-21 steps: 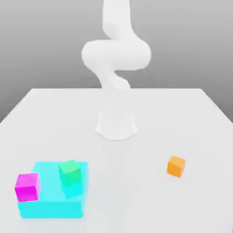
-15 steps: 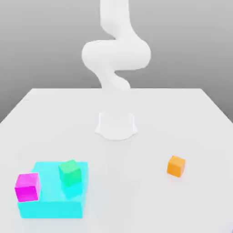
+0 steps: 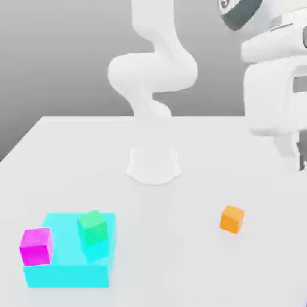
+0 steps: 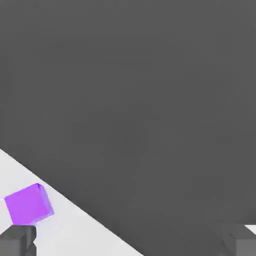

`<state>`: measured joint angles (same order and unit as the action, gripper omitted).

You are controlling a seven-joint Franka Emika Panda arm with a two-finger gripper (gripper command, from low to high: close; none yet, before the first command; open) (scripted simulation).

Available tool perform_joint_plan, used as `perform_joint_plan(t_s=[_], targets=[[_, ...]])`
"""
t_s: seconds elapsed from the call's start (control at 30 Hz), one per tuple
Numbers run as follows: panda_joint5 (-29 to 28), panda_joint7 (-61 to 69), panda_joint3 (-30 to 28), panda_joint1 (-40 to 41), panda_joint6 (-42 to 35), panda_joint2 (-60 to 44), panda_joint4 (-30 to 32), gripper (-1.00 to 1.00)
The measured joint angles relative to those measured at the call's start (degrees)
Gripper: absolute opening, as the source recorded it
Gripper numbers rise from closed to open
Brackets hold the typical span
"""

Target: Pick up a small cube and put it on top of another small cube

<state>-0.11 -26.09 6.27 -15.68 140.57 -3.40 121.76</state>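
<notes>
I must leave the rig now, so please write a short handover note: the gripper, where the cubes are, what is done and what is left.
Gripper: open, empty, fingers wide apart, high at the exterior view's right.
Purple cube: lies on the table near the table edge, close to one finger in the hand view, not touched.
Green cube: sits on the cyan block, apart from the magenta cube. Orange cube: alone on the table.
Done: nothing grasped.
Left: grasp the purple cube, carry it and set it on the green cube.
</notes>
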Motion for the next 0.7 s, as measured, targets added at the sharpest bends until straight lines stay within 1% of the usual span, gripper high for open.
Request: perform_joint_plan(t_s=[0.37,0.5,0.53,0.7], targets=[[-6.68,4.75,2.68,-6.37,3.85,-23.15,-4.73,0.0],[-8.55,4.31,1.45,-8.11,9.01,-31.46,-6.59,0.0],[-8.83,4.14,1.18,-8.34,10.01,-32.81,-6.9,-1.0],[-8.71,4.23,1.21,-8.32,9.94,-32.8,-6.9,-1.0]])
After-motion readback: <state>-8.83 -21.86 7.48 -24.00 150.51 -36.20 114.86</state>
